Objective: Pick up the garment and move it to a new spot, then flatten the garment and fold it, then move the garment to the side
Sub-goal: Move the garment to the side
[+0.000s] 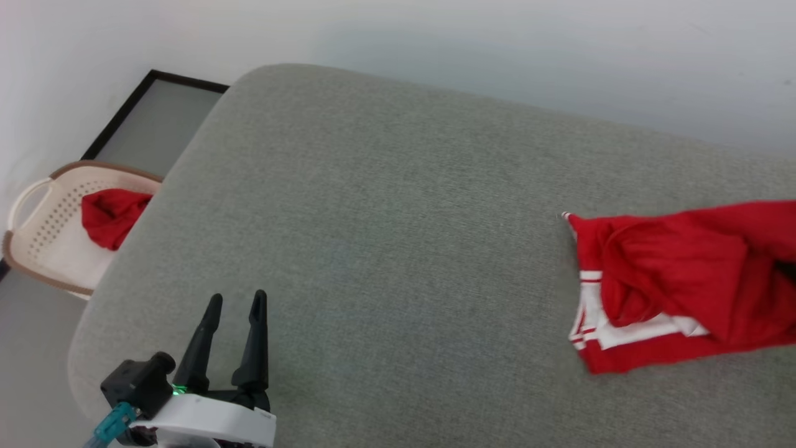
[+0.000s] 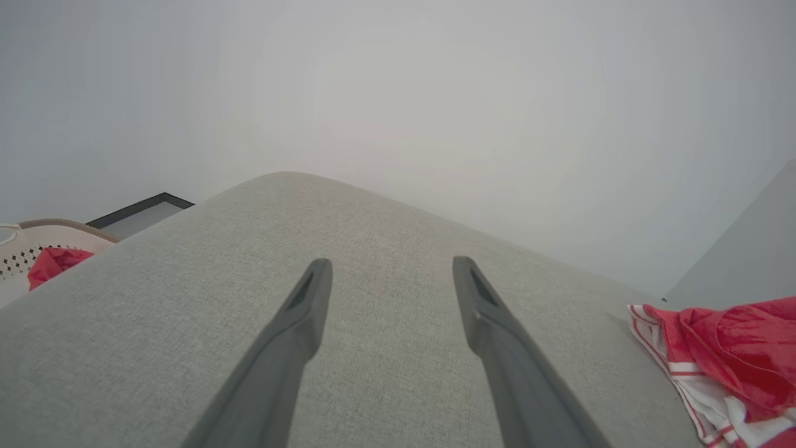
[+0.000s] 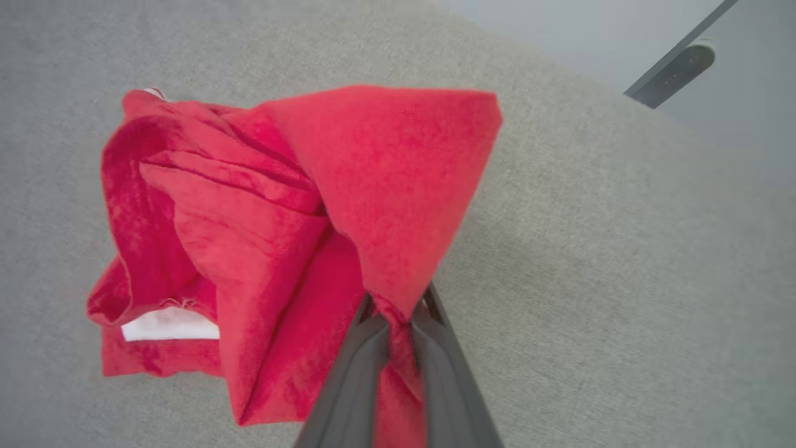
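Pale wall (image 1: pixel 497 50) backs a broad grey fabric-covered surface (image 1: pixel 373 218) with rounded corners. Beside its left edge stands a cream perforated laundry basket (image 1: pixel 46 246) holding a plain red cloth scrap (image 1: pixel 112 214).

The garment (image 1: pixel 678 274), a red jersey-style top with white and striped trim, lies bunched at the right edge of the surface, with its folds piled on one another and the trim facing the middle. In the right wrist view the right gripper (image 3: pixel 397 314) is clenched on a fold of red cloth, and a peak of fabric is drawn up to its fingers. The left gripper (image 1: pixel 237 297) hovers over the near left corner, fingers spread and holding nothing, well apart from the garment.

The task looks to be in its first step: the garment is seized but crumpled, and whether it has reached its new spot cannot be told. Flattening, folding and the final move aside all appear undone.
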Controlling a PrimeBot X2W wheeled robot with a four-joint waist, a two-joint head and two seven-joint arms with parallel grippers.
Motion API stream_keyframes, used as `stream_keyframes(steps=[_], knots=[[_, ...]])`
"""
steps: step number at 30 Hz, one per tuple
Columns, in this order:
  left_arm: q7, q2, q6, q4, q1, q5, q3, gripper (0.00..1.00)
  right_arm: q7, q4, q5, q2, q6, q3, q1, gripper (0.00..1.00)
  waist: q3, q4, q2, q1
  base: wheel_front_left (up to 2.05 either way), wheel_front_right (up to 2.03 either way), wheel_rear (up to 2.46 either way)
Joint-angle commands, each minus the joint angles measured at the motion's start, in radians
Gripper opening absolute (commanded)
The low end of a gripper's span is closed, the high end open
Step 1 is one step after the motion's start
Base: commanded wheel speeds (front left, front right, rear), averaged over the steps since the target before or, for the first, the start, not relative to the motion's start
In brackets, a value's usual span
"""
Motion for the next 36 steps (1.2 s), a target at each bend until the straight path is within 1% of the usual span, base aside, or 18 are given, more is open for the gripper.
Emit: stream_keyframes(steps=[1, 9, 15, 23, 27, 36], knots=[[-0.004, 0.004, -0.003, -0.004, -0.013, 0.000, -0.002, 1.00, -0.006, -0.015, -0.008, -0.023, -0.001, 0.006, -0.027, 0.00, 0.004, -0.022, 0.0000, 0.0000, 0.00, 0.00, 0.00], [-0.004, 0.009, -0.003, -0.011, -0.030, 0.002, -0.022, 1.00, -0.025, -0.032, -0.028, -0.103, -0.001, 0.032, -0.117, 0.00, 0.026, -0.083, 0.0000, 0.0000, 0.00, 0.00, 0.00], [-0.004, 0.012, -0.003, -0.026, -0.060, 0.011, -0.043, 1.00, -0.051, -0.009, -0.056, -0.170, -0.001, 0.055, -0.185, 0.00, 0.068, -0.119, 0.0000, 0.0000, 0.00, 0.00, 0.00], [-0.004, 0.011, -0.003, -0.049, -0.115, 0.019, -0.056, 1.00, -0.144, 0.065, -0.087, -0.250, -0.001, 0.079, -0.271, 0.00, 0.142, -0.151, 0.0000, 0.0000, 0.00, 0.00, 0.00], [-0.004, 0.013, -0.003, -0.056, -0.132, 0.022, -0.063, 1.00, -0.174, 0.104, -0.101, -0.273, -0.001, 0.087, -0.301, 0.00, 0.174, -0.160, 0.0000, 0.0000, 0.00, 0.00, 0.00], [-0.002, 0.021, -0.003, -0.087, -0.188, 0.025, -0.077, 1.00, -0.290, 0.219, -0.231, -0.358, -0.001, 0.133, -0.404, 0.00, 0.275, -0.177, 0.0000, 0.0000, 0.00, 0.00, 0.00]])
